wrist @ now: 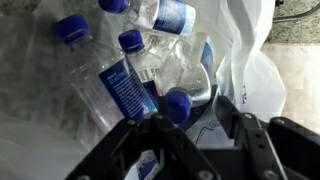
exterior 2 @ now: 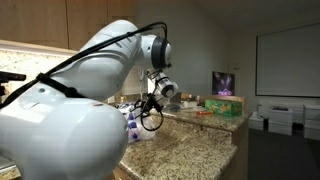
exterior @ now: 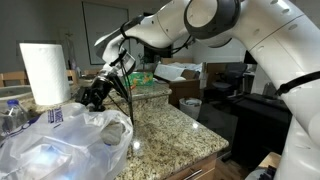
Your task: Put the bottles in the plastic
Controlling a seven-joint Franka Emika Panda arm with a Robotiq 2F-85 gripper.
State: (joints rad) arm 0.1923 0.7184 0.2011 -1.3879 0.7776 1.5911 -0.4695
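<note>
Wrist view shows several small clear plastic bottles point(wrist: 125, 88) with blue caps heaped inside the large translucent whitish bag of wrinkly film point(exterior: 60, 150), which sits on the speckled granite worktop point(exterior: 175, 135). The black gripper point(wrist: 190, 128) hangs over the bag's mouth with its jaws parted around one capped bottle. They are not pinching it. The bottles look light, slick and slightly squashy, best gripped across the labelled body. The film looks flimsy and likely to sag.

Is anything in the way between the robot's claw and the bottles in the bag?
No, nothing visible is in the way. In the wrist view the gripper hangs right above the bottles, which already lie inside the plastic bag, its jaws apart around one blue cap.
</note>
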